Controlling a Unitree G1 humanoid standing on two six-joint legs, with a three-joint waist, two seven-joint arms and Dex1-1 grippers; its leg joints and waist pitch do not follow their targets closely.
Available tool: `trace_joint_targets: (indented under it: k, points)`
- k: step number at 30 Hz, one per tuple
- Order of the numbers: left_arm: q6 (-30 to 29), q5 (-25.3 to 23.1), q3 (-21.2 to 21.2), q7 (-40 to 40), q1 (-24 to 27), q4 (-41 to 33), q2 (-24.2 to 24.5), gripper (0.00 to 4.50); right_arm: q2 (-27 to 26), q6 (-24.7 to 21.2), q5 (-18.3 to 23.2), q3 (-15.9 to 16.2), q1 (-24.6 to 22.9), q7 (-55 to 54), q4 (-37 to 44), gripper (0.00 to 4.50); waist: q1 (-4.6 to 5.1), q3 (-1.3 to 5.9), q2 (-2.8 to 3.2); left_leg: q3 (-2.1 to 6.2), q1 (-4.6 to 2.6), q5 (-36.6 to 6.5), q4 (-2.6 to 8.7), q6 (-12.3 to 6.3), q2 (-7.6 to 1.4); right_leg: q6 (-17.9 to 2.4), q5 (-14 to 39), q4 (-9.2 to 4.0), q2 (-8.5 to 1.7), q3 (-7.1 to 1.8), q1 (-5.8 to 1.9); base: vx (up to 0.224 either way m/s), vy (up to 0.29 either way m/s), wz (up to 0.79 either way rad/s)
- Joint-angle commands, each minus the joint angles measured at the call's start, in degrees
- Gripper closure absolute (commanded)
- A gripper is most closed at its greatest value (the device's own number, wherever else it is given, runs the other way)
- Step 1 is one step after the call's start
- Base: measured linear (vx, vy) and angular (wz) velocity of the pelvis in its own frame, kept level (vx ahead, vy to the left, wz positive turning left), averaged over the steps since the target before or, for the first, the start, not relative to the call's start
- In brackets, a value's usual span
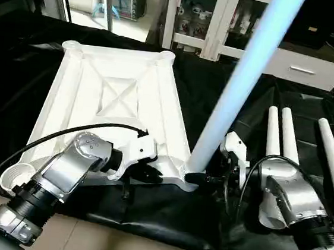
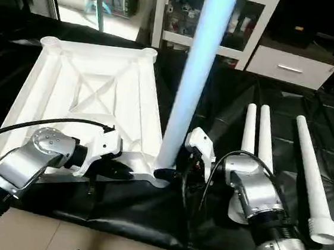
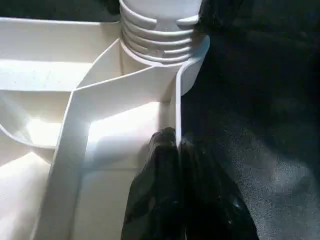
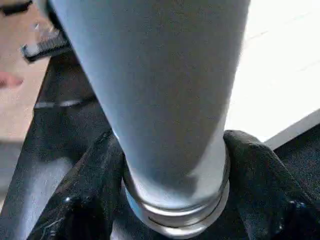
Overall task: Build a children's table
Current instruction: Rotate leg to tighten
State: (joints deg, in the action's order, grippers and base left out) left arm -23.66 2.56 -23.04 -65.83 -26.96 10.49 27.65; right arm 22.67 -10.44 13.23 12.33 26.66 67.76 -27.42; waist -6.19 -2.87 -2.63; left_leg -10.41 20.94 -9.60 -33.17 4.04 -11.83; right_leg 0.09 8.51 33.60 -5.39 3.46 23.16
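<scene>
Tabletop lies upside down on black sheeting, ribbed X-braced underside facing up. One leg stands in the near corner socket on the robot's right side of the tabletop, leaning slightly, its threaded end seated in that socket. Right gripper sits at the base of that leg, black fingers clamped around it just above the collar, one on each side. Left gripper is at the tabletop's near edge just beside that socket, fingers pinched on the thin rim wall, one inside, one outside. Three spare legs lie on the sheeting on the right, roughly parallel, the outer one apart from the other two.
</scene>
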Motion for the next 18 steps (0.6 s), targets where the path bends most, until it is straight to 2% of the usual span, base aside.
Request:
trace_joint_targets:
  k: [1,2,3,4,5,7,8,9,10,11,12,13,14,15,16,17,18]
  points:
    - [-1.4,0.7,-1.3,-0.4,0.1,0.1,-1.3,4.5,-0.9,-0.8,-2.1,-1.4,0.8,-6.7,-3.5,1.84,0.18,3.45,0.39,0.34,-0.84,-19.0,4.42,1.33,-1.19,-11.6,17.6,-3.32,-2.48,-1.7,-2.34,0.0,0.0,0.0]
    - [-2.3,0.9,-0.6,0.9,-0.4,0.8,-2.2,4.5,-1.9,-1.4,-2.6,-1.8,1.1,-9.5,-5.0,1.85,0.45,3.28,0.49,0.43,-1.02,-21.2,4.46,1.85,-1.15,-10.7,21.2,-3.69,-2.56,-1.73,-2.02,0.0,0.0,0.0]
    - [-3.1,1.0,0.1,2.2,-0.9,1.7,-3.1,4.5,-2.9,-2.2,-3.1,-2.1,1.4,-12.4,-6.3,1.85,0.45,3.28,0.49,0.43,-1.02,-21.2,4.46,1.85,-1.15,-10.7,21.2,-3.69,-2.56,-1.73,-2.02,0.0,0.0,0.0]
    - [-3.6,1.0,0.5,3.1,-1.2,2.3,-3.7,4.5,-3.5,-2.6,-3.5,-2.3,1.5,-14.2,-7.1,1.85,1.02,2.95,0.46,0.77,-1.15,-24.7,4.51,2.9,-0.95,-9.1,27.4,-4.23,-2.59,-1.52,-1.72,-0.054,-0.011,-0.04]
    - [-4.5,0.5,1.1,5.4,-2.0,3.7,-4.9,4.5,-4.7,-2.9,-3.8,-2.8,1.7,-17.2,-8.2,1.85,1.45,2.89,0.07,1.12,-1.09,-26.4,4.52,3.12,-0.88,-7.1,32.0,-4.73,-2.75,-1.19,-1.81,-0.054,-0.011,-0.04]
    - [-6.6,-0.9,2.6,11.3,-4.2,7.3,-7.8,4.5,-7.9,-4.1,-4.2,-4.2,2.3,-24.2,-10.5,1.85,1.64,2.78,0.24,1.32,-1.18,-27.3,4.46,3.37,-0.79,-5.6,35.2,-5.2,-2.88,-1.01,-1.55,-0.062,-0.003,-0.09]
    - [-7.8,-1.4,3.3,13.8,-5.1,8.7,-9.0,4.5,-9.3,-4.2,-4.6,-4.6,2.6,-27.0,-11.3,1.85,2.0,2.65,0.41,1.76,-1.82,-29.7,4.11,3.94,-0.6,-3.6,40.1,-6.25,-2.97,-0.16,-1.05,-0.065,-0.001,-0.1]
    - [-8.6,-1.9,3.9,16.1,-6.0,10.0,-10.0,4.5,-10.5,-4.3,-5.0,-5.0,2.9,-29.9,-12.0,1.85,2.29,2.62,0.33,1.9,-1.75,-30.2,4.08,3.92,-0.53,-3.0,40.9,-6.51,-2.95,0.14,-1.11,-0.07,0.004,-0.11]
    - [-9.3,-2.5,4.5,18.4,-7.0,11.4,-11.0,4.5,-11.9,-4.7,-5.2,-5.5,3.4,-32.7,-13.0,1.85,2.61,2.65,0.4,2.22,-1.7,-31.2,4.16,3.91,-0.5,-2.0,42.0,-6.97,-2.92,0.89,-1.41,-0.065,0.017,-0.13]
    - [-9.4,-3.6,5.7,23.1,-8.6,14.0,-12.7,4.5,-13.7,-4.3,-6.1,-6.1,4.5,-38.5,-14.8,1.86,3.27,2.53,0.93,2.52,-2.0,-33.2,4.28,3.82,-0.64,-1.7,41.6,-7.6,-2.77,1.82,-1.53,-0.065,0.017,-0.13]
    - [-9.4,-4.3,6.5,26.3,-9.8,15.8,-13.9,4.5,-15.0,-4.0,-6.7,-6.6,5.3,-42.5,-16.3,1.86,3.52,2.41,1.4,2.7,-2.29,-35.0,4.37,3.83,-0.76,-1.8,40.9,-7.87,-2.57,2.41,-1.44,-0.067,0.032,-0.11]
    - [-9.2,-4.7,7.0,28.2,-10.6,16.9,-14.7,4.5,-16.0,-3.9,-6.8,-6.9,6.0,-44.9,-17.5,1.86,4.25,2.26,2.0,3.48,-2.32,-39.9,5.25,4.16,-1.41,-1.9,37.5,-7.74,-2.1,4.06,-2.4,-0.069,0.043,-0.11]
    - [-9.1,-4.9,7.4,30.0,-11.4,18.0,-15.4,4.5,-17.0,-3.7,-6.8,-7.2,6.6,-47.1,-18.6,1.86,4.11,1.88,2.84,3.87,-0.24,-47.0,8.57,4.43,-3.23,-3.3,28.4,-3.15,-0.85,4.35,-5.04,-0.069,0.043,-0.11]
    - [-8.7,-5.1,8.1,32.6,-12.5,19.4,-16.6,4.5,-18.4,-3.6,-6.8,-7.8,7.7,-50.7,-20.1,1.86,2.85,1.55,3.28,3.18,2.95,-51.3,11.98,4.52,-4.56,-4.4,20.7,4.34,-0.09,3.82,-7.55,-0.12,0.029,-0.07]
    - [-8.1,-5.5,8.2,33.9,-13.2,20.2,-17.1,4.5,-19.5,-3.1,-6.6,-8.2,8.3,-52.4,-21.0,1.86,-0.54,1.8,2.67,-0.66,3.64,-51.4,12.47,2.33,-3.3,-3.8,12.9,7.7,1.04,3.01,-6.5,-0.098,-0.021,0.1]
    - [-7.6,-6.0,8.1,35.0,-13.8,21.0,-17.5,4.5,-20.5,-2.8,-6.8,-8.5,9.1,-54.5,-22.1,1.86,0.19,3.1,-2.05,-0.18,-2.91,-37.5,5.8,2.12,-1.49,0.5,36.9,2.06,-1.98,-2.57,-1.76,-0.098,-0.021,0.1]
    - [-7.3,-6.4,8.1,35.6,-14.1,21.6,-17.8,4.5,-21.2,-2.7,-7.0,-8.8,9.6,-55.8,-22.8,1.86,0.16,1.7,-2.26,0.67,-5.78,-27.2,-2.24,2.74,0.54,0.1,57.8,-7.48,-7.94,-2.42,3.15,0.013,-0.11,0.06]
